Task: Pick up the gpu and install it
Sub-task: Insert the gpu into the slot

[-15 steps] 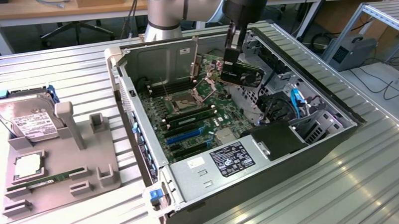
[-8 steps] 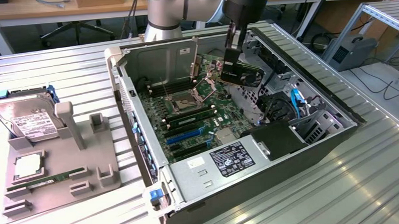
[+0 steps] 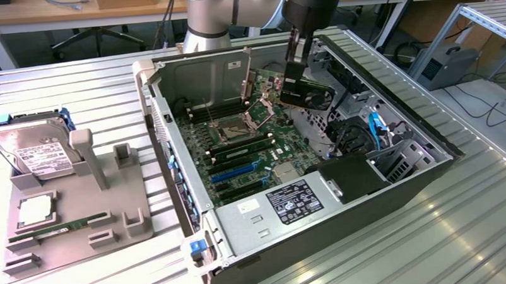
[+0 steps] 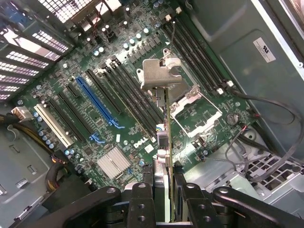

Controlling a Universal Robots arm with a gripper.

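Table (image 3: 458, 236): ribbed metal surface that carries the whole setup.
Computer case (image 3: 172, 129): open tower lying on its side, middle of the exterior view, its inside facing up.
Parts holder (image 3: 112, 204): grey fixture at the exterior view's left, well apart from the case. It carries a hard drive (image 3: 34, 153) and a RAM stick (image 3: 58, 229).
Motherboard (image 4: 118, 95): green board on the case floor, with the CPU socket (image 4: 197, 111) bare.
gpu (image 3: 309, 94): off the holder and hanging over the far part of the case, above the board and touching nothing below. In the wrist view it shows edge-on, with the silver bracket (image 4: 161, 75) at its far end.
gripper (image 4: 166, 187): clamped on the gpu, one finger on each face of the card.
Blue slot (image 4: 97, 102): long expansion slot, empty. The card hangs to one side of it, over the memory slots and socket.
Step in hand: judged as carrying, with pickup done and the card not yet seated.
What this step calls for: probably bringing the card's lower edge parallel to and directly over the slot, bracket toward the rear openings, before any push.
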